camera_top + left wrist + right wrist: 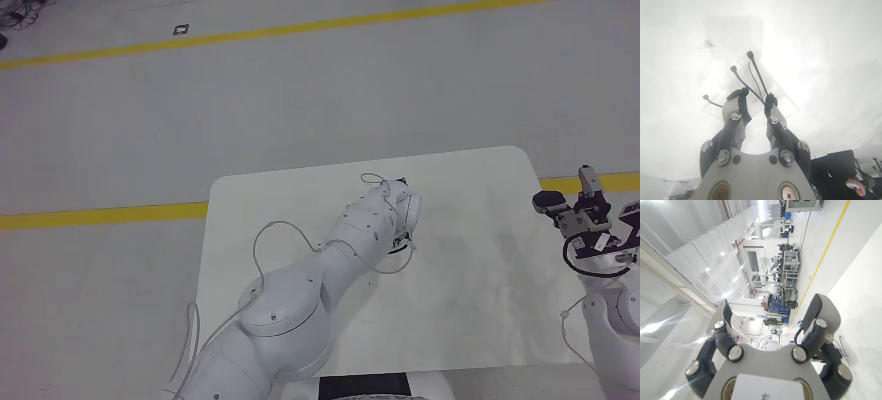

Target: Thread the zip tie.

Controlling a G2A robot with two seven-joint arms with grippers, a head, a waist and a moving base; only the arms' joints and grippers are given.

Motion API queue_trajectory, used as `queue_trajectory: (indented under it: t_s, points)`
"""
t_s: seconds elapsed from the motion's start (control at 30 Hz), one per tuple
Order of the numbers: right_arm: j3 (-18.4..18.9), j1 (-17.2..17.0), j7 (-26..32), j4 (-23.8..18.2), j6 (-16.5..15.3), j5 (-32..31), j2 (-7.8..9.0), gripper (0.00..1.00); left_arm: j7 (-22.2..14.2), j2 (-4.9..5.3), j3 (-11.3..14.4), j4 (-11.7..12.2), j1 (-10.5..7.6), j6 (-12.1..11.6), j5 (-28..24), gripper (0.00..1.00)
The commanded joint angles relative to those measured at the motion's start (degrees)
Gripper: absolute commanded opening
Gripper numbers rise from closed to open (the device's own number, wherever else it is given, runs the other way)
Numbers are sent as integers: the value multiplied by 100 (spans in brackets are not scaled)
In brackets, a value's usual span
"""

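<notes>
White worktop (480,290): smooth, matt, rounded corners, standing on a grey floor (300,90) w/ a yellow line (100,215) showing on either side of it. The left arm lies diagonally across the worktop's middle, and from above its wrist covers whatever sits under the left pincer (756,94). In the wrist view that pincer hangs over a clear plate (789,108), flat, rectangular and glassy, its edges only faint vs. the white surface. On the plate lie black zip ties (758,75): thin flat plastic straps w/ small square heads. At least three heads fan out away from the pincer, plus one fine tail btwn two of the straps. The straps converge near one fingertip; two run into the gap btwn the fingers, and a third disappears behind the other finger. The left pincer's jaws stand apart w/ nothing visibly clamped; can't tell whether a tip touches a strap. Its fingers (742,102) are grey metal w/ black soft-looking covers, wrinkled at the tips. A small grey scrap (708,44) lies on the worktop well beyond the plate. The right pincer (770,298) is off the worktop's right edge, well apart from the ties, pointing out to the room, spread wide and holding nothing. Its pads (811,311) are black and ribbed, on rounded grey fingers.
</notes>
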Motion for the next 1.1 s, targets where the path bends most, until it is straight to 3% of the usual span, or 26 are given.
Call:
queue_trajectory:
  t_s: [0.0, 0.2, 0.83, 1.07]
  points:
    - [0, 0, 0, 0, 0, 0, 0, 100, 9, 0, 2, 17, 1, 0, -15, 22]
    - [0, 0, 0, 0, 0, 0, 0, 100, 55, 0, 6, 28, 14, 0, -66, 14]
    - [0, 0, 0, 0, 0, 0, 0, 100, 348, 0, 15, 98, 19, 0, -74, 24]
    - [0, 0, 0, 0, 0, 0, 0, 100, 346, 0, 15, 85, 31, 0, -88, 22]
